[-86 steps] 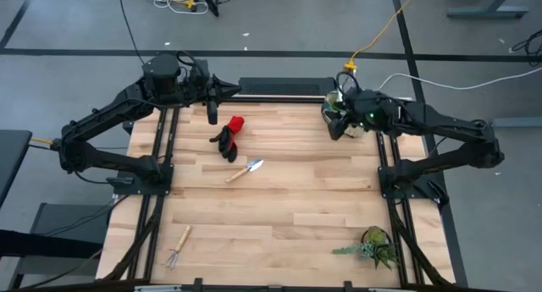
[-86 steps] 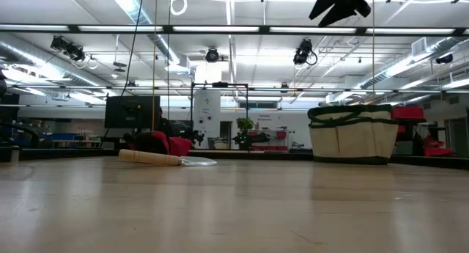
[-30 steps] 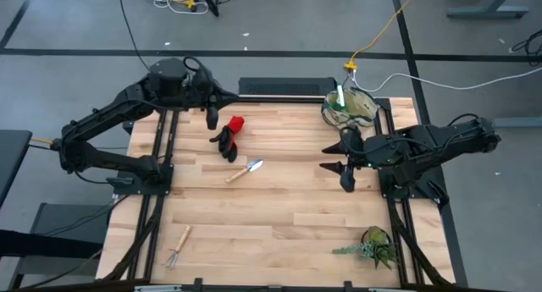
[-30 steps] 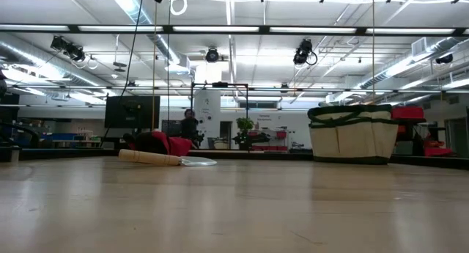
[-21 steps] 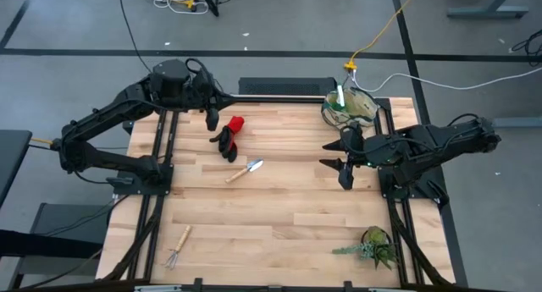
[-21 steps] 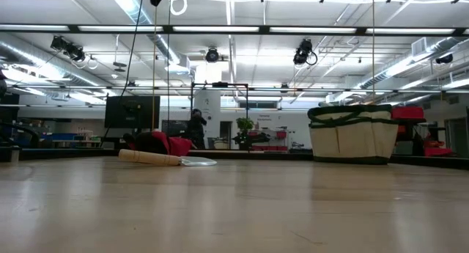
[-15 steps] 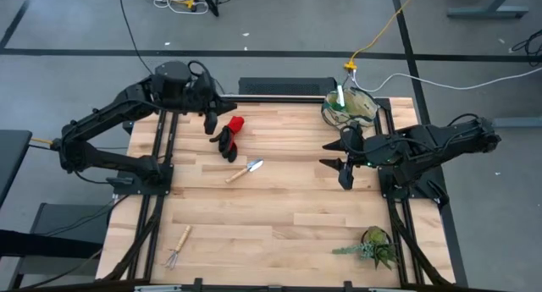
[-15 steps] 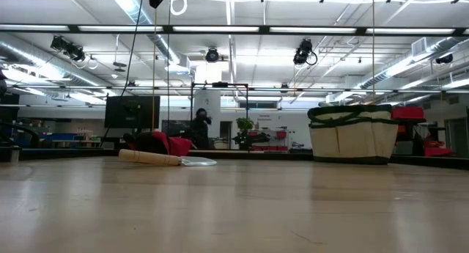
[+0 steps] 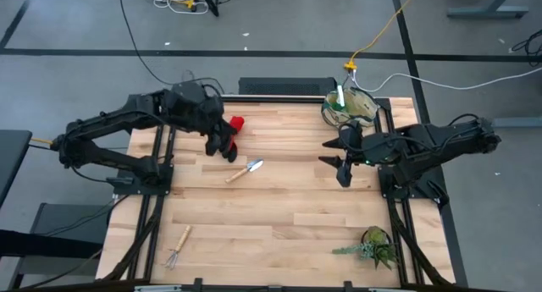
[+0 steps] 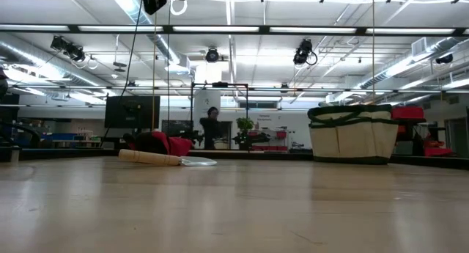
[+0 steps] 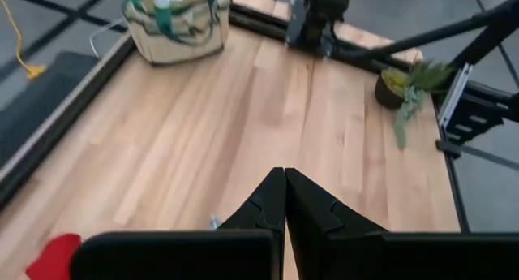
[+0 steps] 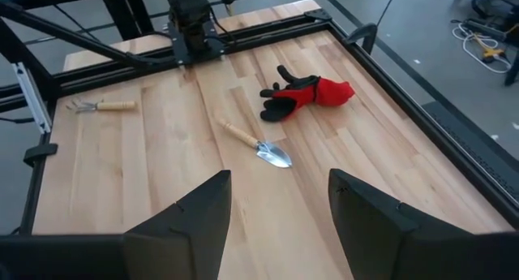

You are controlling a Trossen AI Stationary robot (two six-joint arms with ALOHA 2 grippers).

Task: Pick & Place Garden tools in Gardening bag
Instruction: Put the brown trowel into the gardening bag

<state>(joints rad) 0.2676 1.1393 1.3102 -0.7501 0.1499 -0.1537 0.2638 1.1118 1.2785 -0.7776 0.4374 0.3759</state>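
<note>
The left gripper [image 9: 213, 140] is pinched shut and holds nothing. It hangs right above the red-and-black gloves [image 9: 230, 135] at the far left of the table [image 9: 279, 216], so the left arm is nearer them. The gloves' long side runs near to far. The right gripper [image 9: 341, 165] is open and empty, near the gardening bag [image 9: 348, 107] in the far right corner. A green piece [image 9: 340, 96] pokes out of the bag.
</note>
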